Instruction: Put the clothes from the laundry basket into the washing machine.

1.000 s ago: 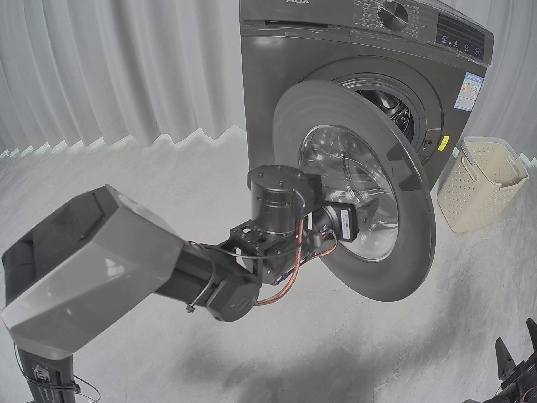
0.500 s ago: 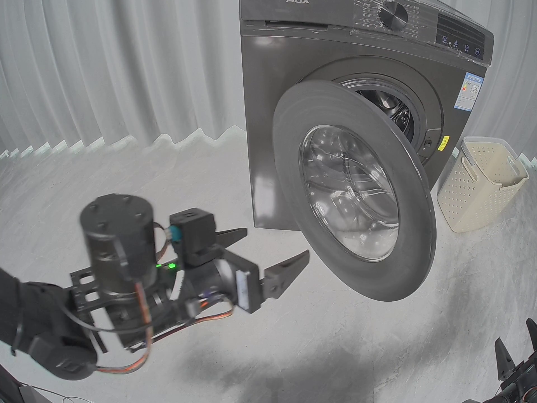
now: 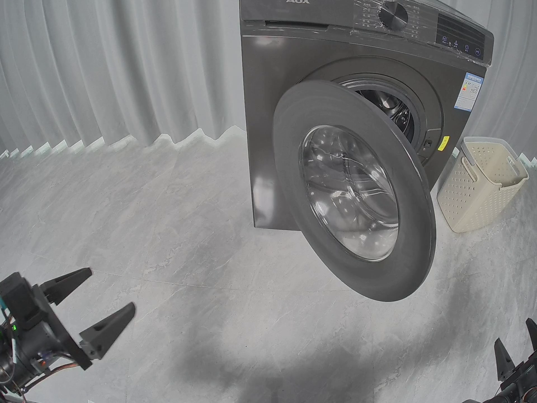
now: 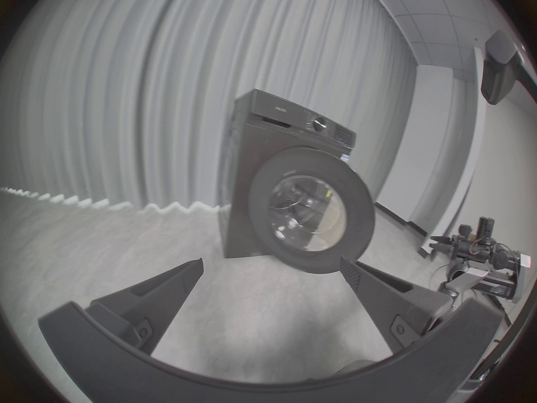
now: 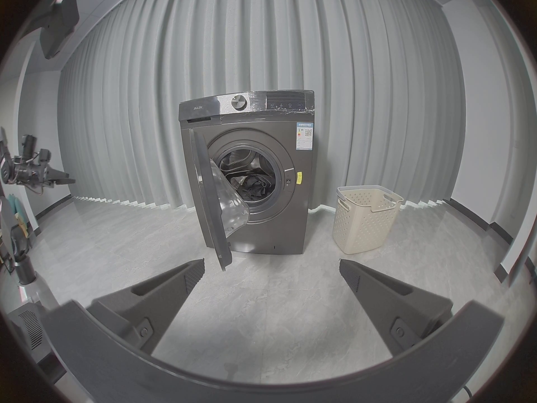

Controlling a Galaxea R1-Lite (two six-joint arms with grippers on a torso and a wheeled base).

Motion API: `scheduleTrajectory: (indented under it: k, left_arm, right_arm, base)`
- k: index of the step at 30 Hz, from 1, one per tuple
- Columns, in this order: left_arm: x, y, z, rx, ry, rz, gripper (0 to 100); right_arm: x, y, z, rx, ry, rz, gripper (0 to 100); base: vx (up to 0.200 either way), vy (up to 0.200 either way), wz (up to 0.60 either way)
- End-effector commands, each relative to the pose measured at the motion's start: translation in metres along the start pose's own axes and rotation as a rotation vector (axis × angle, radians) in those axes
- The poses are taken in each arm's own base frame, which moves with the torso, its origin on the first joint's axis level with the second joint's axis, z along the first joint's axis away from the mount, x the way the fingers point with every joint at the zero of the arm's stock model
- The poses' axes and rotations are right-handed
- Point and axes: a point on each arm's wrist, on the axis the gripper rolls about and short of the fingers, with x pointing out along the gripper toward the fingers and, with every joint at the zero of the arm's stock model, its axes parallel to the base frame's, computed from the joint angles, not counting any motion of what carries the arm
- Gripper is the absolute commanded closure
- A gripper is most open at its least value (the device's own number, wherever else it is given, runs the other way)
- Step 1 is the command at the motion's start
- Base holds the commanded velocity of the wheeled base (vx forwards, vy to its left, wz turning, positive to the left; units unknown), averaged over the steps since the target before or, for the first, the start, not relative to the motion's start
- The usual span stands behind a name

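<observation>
The grey washing machine [image 3: 335, 46] stands ahead with its round door [image 3: 358, 197] swung wide open. Dark clothes [image 5: 253, 184] lie inside the drum. The cream laundry basket [image 3: 481, 186] sits on the floor right of the machine, and no clothes show above its rim. My left gripper [image 3: 111, 290] hangs low at the near left, open and holding nothing, well short of the door. Low at the near right is my right gripper [image 3: 514, 334], also open with nothing in it. Both wrist views look between spread fingers toward the machine [image 4: 279, 141] [image 5: 251, 158].
Pale pleated curtains [image 3: 112, 57] close off the room behind the machine. Grey tiled floor [image 3: 224, 309] lies open between me and the machine. The open door [image 5: 215, 214] juts out into the space in front of the drum.
My left arm has pulled away from the door, moving up and to the left with its gripper open. The door stays where it was, and the right gripper has not moved.
</observation>
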Motion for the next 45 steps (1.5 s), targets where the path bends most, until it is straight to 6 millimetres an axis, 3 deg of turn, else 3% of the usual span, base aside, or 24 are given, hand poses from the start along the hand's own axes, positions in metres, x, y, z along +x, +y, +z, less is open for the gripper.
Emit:
scheduleTrajectory:
  k: [1,7,8,10,12,19,23,29,38,45]
  left_arm:
    - [-0.092,0.015,-0.054,0.015,-0.178,0.341,0]
    - [-0.107,0.011,-0.086,0.031,-0.151,0.424,0]
    - [-0.106,0.012,-0.087,0.025,-0.132,0.426,0]
    - [-0.106,0.012,-0.089,0.005,-0.124,0.43,0]
    - [-0.106,0.012,-0.091,0.002,-0.105,0.441,0]
    - [-0.11,0.003,-0.095,0.014,-0.171,0.426,0]
    - [-0.111,0.004,-0.095,0.037,-0.162,0.465,0]
    - [-0.11,0.005,-0.101,0.086,-0.09,0.486,0]
    - [-0.11,0.005,-0.102,0.083,-0.094,0.482,0]
    - [-0.11,0.005,-0.101,0.077,-0.097,0.481,0]
  right_arm:
    - [-0.001,0.0,-0.002,-0.004,-0.009,0.0,0]
    - [-0.001,0.0,0.002,-0.004,-0.058,0.004,0]
    - [-0.002,0.0,0.01,-0.002,-0.102,0.003,0]
    - [-0.012,0.0,0.046,0.007,-0.236,0.01,0]
    - [-0.007,0.0,0.064,0.011,-0.208,0.033,0]
    - [0.027,0.003,0.068,0.085,0.03,0.233,0]
    - [0.037,0.007,0.079,0.107,0.072,0.346,0]
    - [0.079,0.022,0.101,0.106,0.142,0.499,0]
    - [0.14,0.04,0.113,0.096,0.227,0.512,0]
    - [0.17,0.051,0.111,0.09,0.266,0.513,0]
  base:
    - [0.0,0.0,0.0]
    - [0.0,0.0,0.0]
    - [0.0,0.0,0.0]
    - [0.0,0.0,0.0]
    - [0.0,0.0,0.0]
    - [0.0,0.0,0.0]
    - [0.0,0.0,0.0]
    - [0.0,0.0,0.0]
    - [0.0,0.0,0.0]
    - [0.0,0.0,0.0]
